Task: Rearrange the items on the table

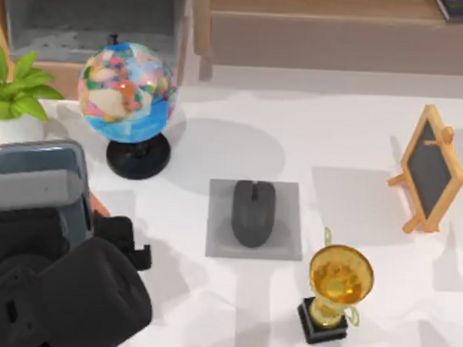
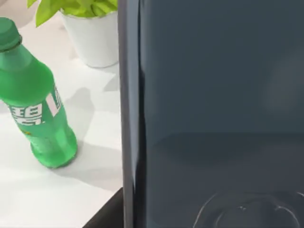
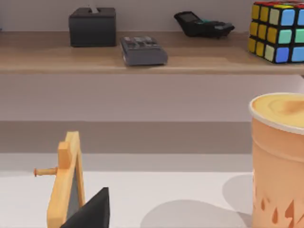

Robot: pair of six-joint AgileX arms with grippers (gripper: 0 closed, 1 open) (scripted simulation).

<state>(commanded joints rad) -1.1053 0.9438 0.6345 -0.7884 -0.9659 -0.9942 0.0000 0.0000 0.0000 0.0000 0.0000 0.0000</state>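
- White tabletop [image 1: 210,311] seen from above; its far edge meets a wooden shelf unit.
- One dark grey mouse [image 1: 253,213] lies centred on one grey square pad [image 1: 217,242], near the middle of the tabletop.
- One slate-grey smartphone [image 1: 40,159] sits at the left side, raised up in the left gripper [image 1: 42,192]; the left arm's black body covers the near-left corner. The left wrist view has the phone's dark face [image 2: 213,95] pressed close against the camera; the jaws appear to be holding it.
- One multicoloured globe [image 1: 127,92] on a black base stands just beside the phone, toward the far edge.
- One gold trophy [image 1: 338,289] stands near the front, just right of the pad.
- One small wooden chalkboard easel [image 1: 430,168] stands at the right side.
- One potted green plant [image 1: 12,95] sits at the far-left edge; its white pot holds leafy stems.
- One green bottle [image 2: 33,104] stands near the plant pot.
- One paper cup [image 3: 278,156], lidded, stands close by in the right wrist view; the right jaws' state cannot be told.
- Open white surface lies between globe and easel, and between pad and arm.
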